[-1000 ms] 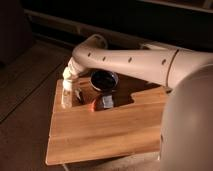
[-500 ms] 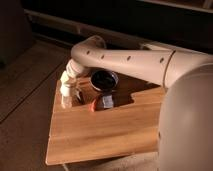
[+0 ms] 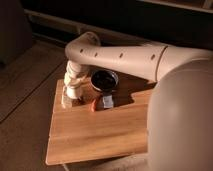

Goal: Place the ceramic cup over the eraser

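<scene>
pincer (image 3: pixel 70 94): hangs from the bent arm (image 3: pixel 120 57) over the far-left corner of the counter (image 3: pixel 100 137); clenched or released, cannot tell
ceramic cup (image 3: pixel 66 102): pale shape directly under the pincer, at counter level by the left edge; its outline merges with the pincer
eraser (image 3: pixel 105 102): taken to be the small grey block mid-counter, with an orange-red piece (image 3: pixel 94 104) touching its left side; near the ceramic cup but apart from it
dark bowl (image 3: pixel 104 80): just behind the eraser
risk 1: a low sideways carry could clip the orange-red piece or the dark bowl's rim and shove the eraser off target
risk 2: an off-centre descent would land the rim on the block and tip the ceramic cup
risk 3: the ceramic cup sits close to the counter edge, so a nudge outward could drop it
cup axis: judged upright, long axis vertical; which way the mouth faces is unclear
handle heading: cannot tell
</scene>
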You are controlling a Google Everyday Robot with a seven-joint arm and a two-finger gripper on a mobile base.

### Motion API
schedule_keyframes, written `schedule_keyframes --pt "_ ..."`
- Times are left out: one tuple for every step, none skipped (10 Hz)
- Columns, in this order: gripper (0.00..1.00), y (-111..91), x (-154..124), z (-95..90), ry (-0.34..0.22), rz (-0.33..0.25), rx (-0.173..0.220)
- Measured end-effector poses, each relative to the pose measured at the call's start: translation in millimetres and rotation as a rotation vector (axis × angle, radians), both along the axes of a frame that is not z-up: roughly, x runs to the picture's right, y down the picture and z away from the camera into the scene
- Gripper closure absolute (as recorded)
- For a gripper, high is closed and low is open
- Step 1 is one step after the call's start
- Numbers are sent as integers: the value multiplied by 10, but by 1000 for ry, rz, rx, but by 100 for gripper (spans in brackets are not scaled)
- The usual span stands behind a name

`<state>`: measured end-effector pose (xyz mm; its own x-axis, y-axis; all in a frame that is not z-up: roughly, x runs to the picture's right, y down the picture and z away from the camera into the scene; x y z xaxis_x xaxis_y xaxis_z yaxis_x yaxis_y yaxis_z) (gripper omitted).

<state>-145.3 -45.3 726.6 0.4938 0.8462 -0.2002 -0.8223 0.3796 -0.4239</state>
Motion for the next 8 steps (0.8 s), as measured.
schedule_keyframes --pt "100 -20 44 48 20 2 1" --pt "100 -41 55 79 32 2 4" --pt "100 -86 66 118 41 5 18" --pt "100 -134 78 147 40 13 34" --pt "100 -179 81 178 31 25 50" --pt "100 -212 79 229 16 44 63" --pt "100 -204 66 291 -2 60 67" --pt "100 -173 63 335 -12 64 63"
